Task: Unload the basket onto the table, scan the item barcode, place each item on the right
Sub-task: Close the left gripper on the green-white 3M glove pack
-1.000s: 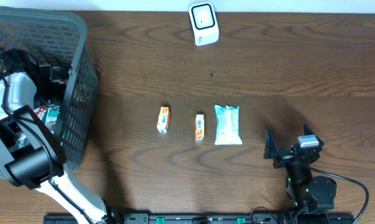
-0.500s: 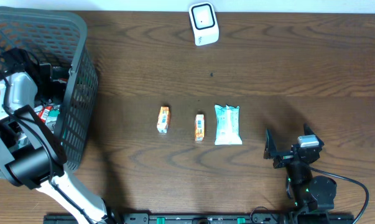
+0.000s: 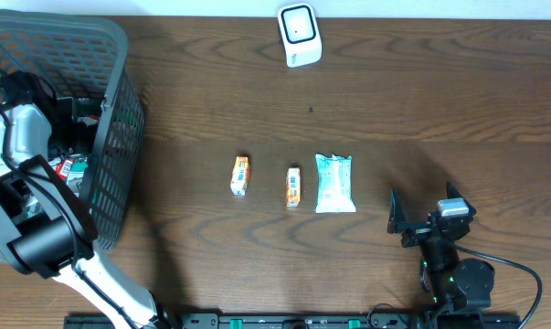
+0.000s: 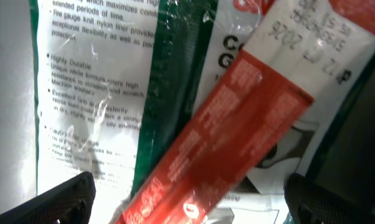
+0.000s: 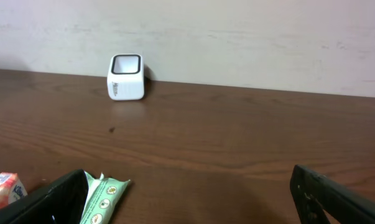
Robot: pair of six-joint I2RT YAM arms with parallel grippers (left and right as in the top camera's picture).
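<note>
Only the left arm (image 3: 24,137), reaching into the basket (image 3: 120,55), and a red packet in it are seen to have shifted slightly since a second ago; everything else has been left where it lay. One brown wooden desk (image 3: 439,100) carries the scene. One grey mesh basket is stood at its far left corner. Inside it the left gripper (image 4: 196,199) is held wide open, its two fingertips (image 4: 63,199) showing at the lower corners of the left wrist view, and nothing is gripped. Close below it two packets are seen. One white and green packet (image 4: 94,81) is printed with small text. One red packet (image 4: 237,124) is laid slantwise across it, between the fingertips but not touched by them. How many more lie underneath cannot be told. Near the front edge, towards the right, the right gripper (image 5: 193,199) is also held wide open and empty. Three items are laid in a row about the middle of the desk. One teal pouch (image 3: 334,183) is placed nearest the right gripper, to its left and apart from it. Two small orange packets (image 3: 293,185) (image 3: 240,175) are set further left. One white scanner (image 3: 299,35) is stood at the far edge, just right of the middle, well apart from both grippers.
</note>
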